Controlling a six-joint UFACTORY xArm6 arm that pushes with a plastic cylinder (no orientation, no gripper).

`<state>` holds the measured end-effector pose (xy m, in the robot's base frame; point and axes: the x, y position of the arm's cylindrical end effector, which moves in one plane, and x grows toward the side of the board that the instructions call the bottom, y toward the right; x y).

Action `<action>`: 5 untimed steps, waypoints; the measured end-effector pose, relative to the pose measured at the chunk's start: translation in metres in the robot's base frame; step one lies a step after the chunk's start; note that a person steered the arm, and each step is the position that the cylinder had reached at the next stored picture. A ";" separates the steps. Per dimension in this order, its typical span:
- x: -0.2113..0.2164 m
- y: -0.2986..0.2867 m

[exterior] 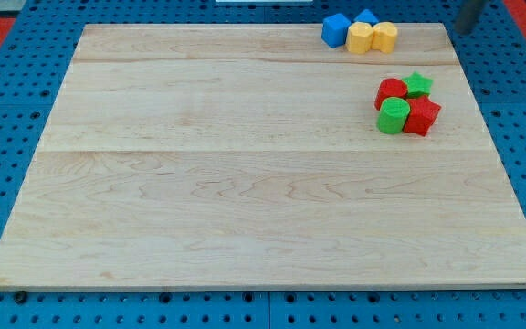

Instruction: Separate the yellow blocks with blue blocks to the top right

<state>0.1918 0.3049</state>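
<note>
Two blue blocks and two yellow blocks sit in a tight cluster at the board's top edge, right of centre. The blue cube is leftmost. The second blue block is behind the yellow ones and partly hidden. One yellow block touches the other yellow block on its right. My tip is at the view's top right, just off the board's corner. It is well right of the yellow blocks and touches nothing.
A second cluster lies below and right of the first: a red block, a green star, a green cylinder and a red block. The wooden board rests on a blue perforated base.
</note>
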 end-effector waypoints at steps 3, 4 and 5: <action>0.000 -0.141; 0.005 -0.183; 0.039 -0.205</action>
<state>0.2310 0.0998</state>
